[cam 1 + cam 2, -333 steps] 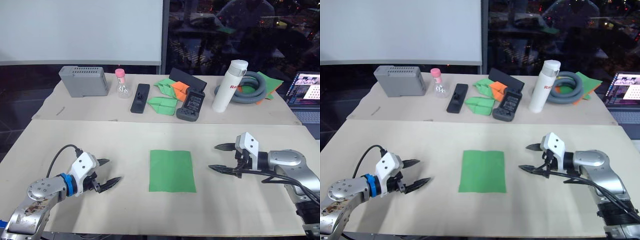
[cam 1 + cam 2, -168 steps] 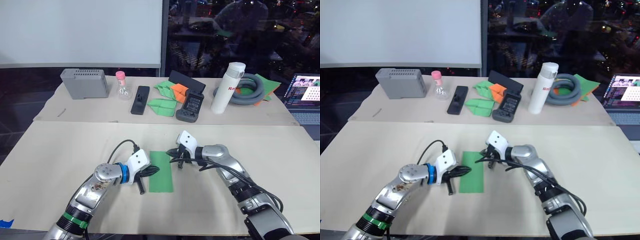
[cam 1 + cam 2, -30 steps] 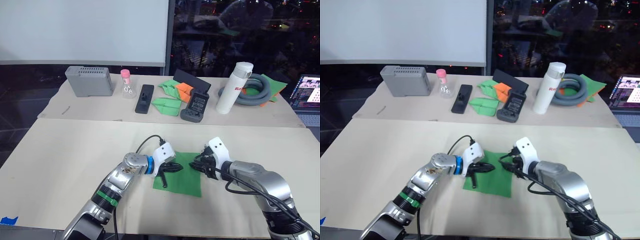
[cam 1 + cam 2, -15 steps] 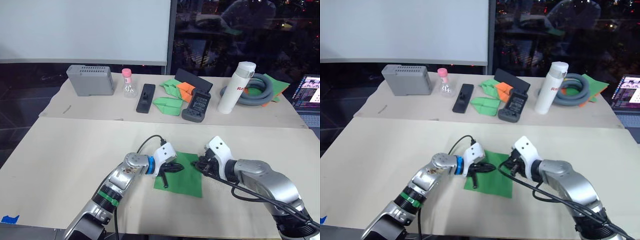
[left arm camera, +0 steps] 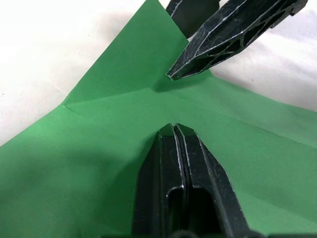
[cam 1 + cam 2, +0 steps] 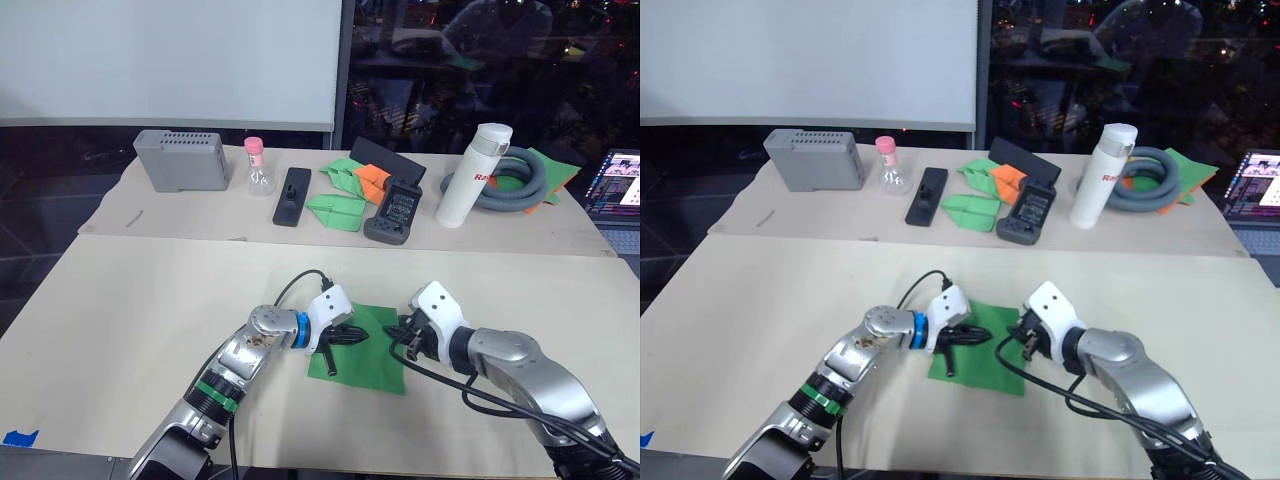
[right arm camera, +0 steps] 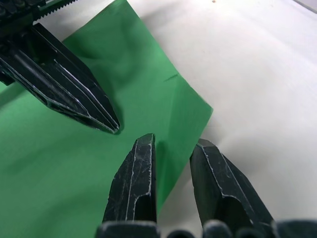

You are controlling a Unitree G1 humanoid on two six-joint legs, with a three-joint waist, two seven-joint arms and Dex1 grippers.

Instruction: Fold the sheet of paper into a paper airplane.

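The sheet (image 6: 358, 345) lies on the near table (image 6: 150, 330), in the middle of it, a little askew, with its far right corner bent up and a crease running across it. On every side of the sheet the beige cover is bare: wide open room to my left, to my right and toward the near edge. The far edge of this table meets a second table (image 6: 180, 215), well apart from the sheet.

My left pincer (image 6: 352, 335) is pressed shut, fingers together, tips resting on the sheet near its middle and on the crease, as the left wrist view shows (image 5: 173, 130). It holds nothing.

My right pincer (image 6: 402, 337) is at the sheet's right edge, near the far right corner. Its fingers (image 7: 133, 183) stand a narrow gap apart, one over the green, the other over the bare cover just beside the edge. They do not pinch the edge. The two pincers are near each other, tips apart.

On the far table stand a grey box (image 6: 182, 160), a small bottle with a pink cap (image 6: 256, 168), a black remote (image 6: 291, 196), folded green papers (image 6: 334, 211) with an orange wedge (image 6: 368, 183), a black device (image 6: 393, 212), a white flask (image 6: 472, 174), a coiled grey hose (image 6: 520, 180) and a laptop (image 6: 618, 187) at the right. Behind is a whiteboard (image 6: 170, 60) and dark glass.
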